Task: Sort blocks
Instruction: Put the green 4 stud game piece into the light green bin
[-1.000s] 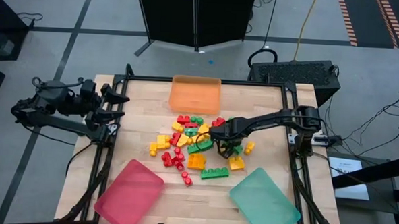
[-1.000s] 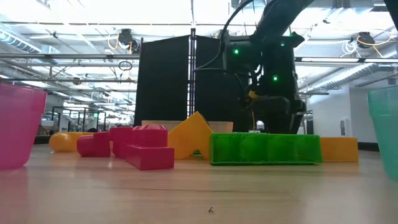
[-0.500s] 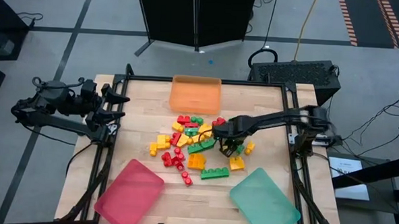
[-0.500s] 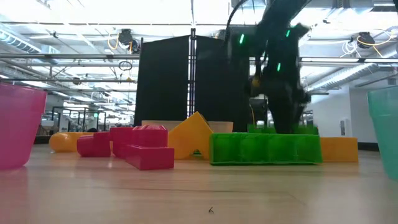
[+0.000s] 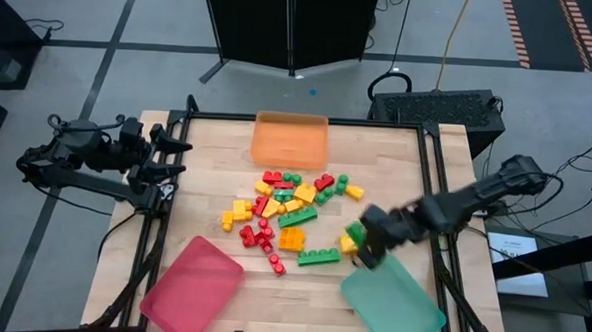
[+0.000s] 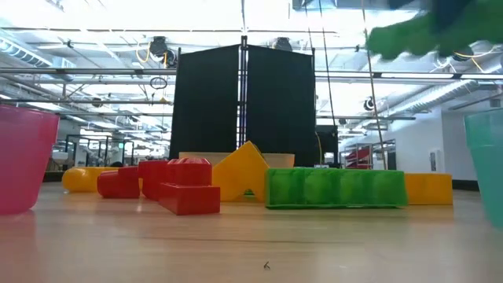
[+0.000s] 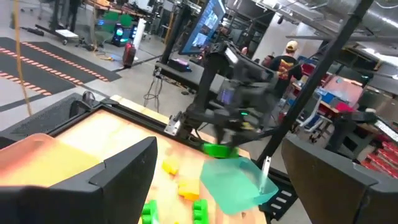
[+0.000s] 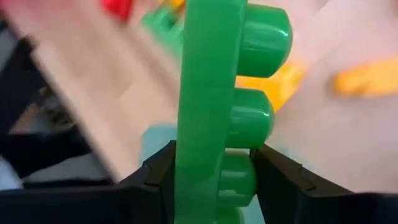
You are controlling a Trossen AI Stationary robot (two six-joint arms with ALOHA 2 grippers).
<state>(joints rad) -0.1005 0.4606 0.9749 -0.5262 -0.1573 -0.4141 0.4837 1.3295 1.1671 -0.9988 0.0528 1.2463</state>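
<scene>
The blocks (image 5: 284, 211) are a loose pile of red, green, yellow and orange studded bricks lying on the middle of the table. My right gripper (image 5: 363, 246) is shut on one green brick (image 5: 355, 233) and hovers near the table's near right, just beyond the far corner of the teal tray (image 5: 392, 298). In the low view that brick (image 6: 416, 35) shows high up, well above the long green brick (image 6: 336, 189) lying on the table. My left gripper (image 5: 174, 155) waits open at the table's left edge, away from the pile. My right gripper pinches the green brick by one end (image 8: 211, 180) between its two fingers. One finger (image 8: 155, 180) is on the flat underside, the other (image 8: 273, 180) on the studded face. The rest of the brick sticks out past the fingertips. It is lifted clear of the table.
An orange tray (image 5: 290, 140) sits at the far edge, a pink tray (image 5: 193, 287) at the near left and the teal tray at the near right. Bare wood lies between the pile and the near trays. People stand in the room beyond (image 7: 289, 59).
My right gripper has risen from the right side of the pile with the green brick and swung toward the table's near right, toward the teal tray. The brick is now lifted clear, high in the low view. A few bricks where it stood now lie uncovered.
</scene>
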